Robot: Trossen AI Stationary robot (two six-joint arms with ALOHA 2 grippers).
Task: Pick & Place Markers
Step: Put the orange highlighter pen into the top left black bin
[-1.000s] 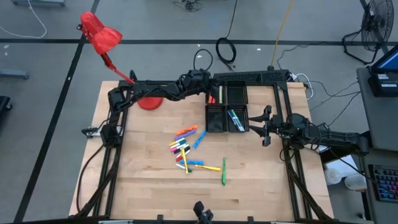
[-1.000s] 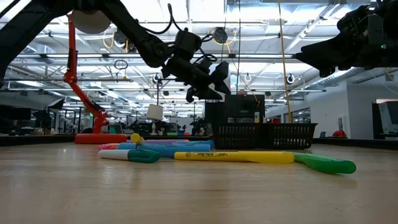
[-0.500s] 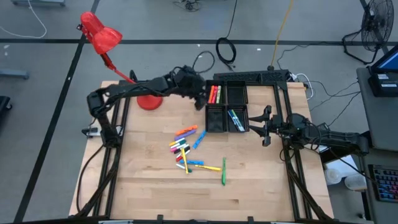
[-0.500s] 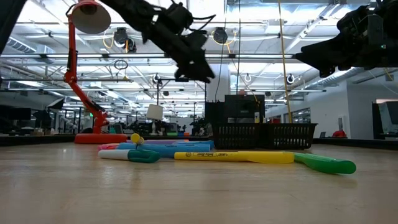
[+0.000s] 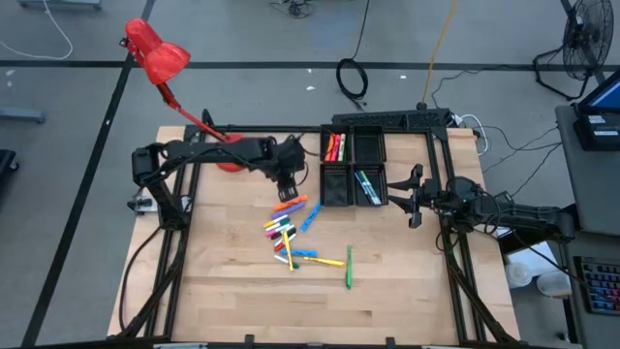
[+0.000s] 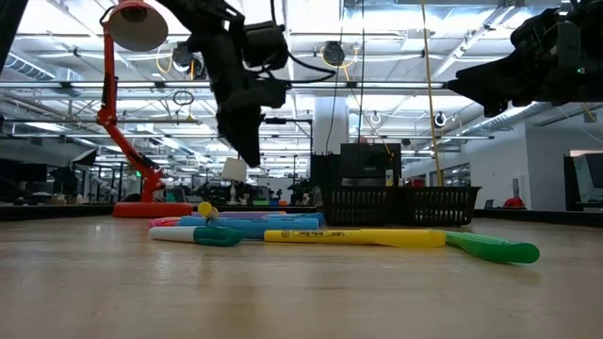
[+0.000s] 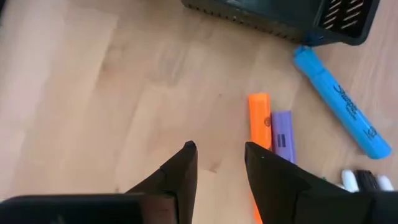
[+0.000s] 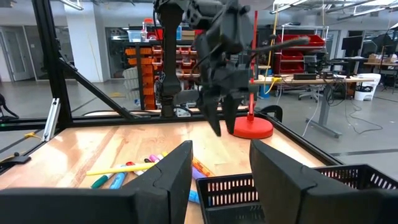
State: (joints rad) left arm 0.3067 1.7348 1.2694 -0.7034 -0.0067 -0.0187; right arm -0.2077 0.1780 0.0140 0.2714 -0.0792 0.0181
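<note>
Several markers [image 5: 291, 231] lie loose in a heap at table centre, at 7 o'clock from the black tray [image 5: 354, 170], where a few more sit. Short, thin sticks: orange [image 7: 259, 121], purple [image 7: 283, 135], blue [image 7: 340, 101], yellow, green. Judged light, rigid, smooth, apt to roll; grip mid-barrel, across the width. Left gripper [image 5: 287, 183] hovers over the heap's 12 o'clock end, fingers spread, empty. Right gripper [image 5: 411, 194] waits at tray's 3 o'clock, jaws apart, empty.

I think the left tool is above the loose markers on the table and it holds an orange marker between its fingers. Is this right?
Not quite. The left tool is above the loose markers, but it holds nothing: the left wrist view shows only bare table between its fingers. The orange marker lies on the wood beside a purple marker, ahead of the tool.
</note>
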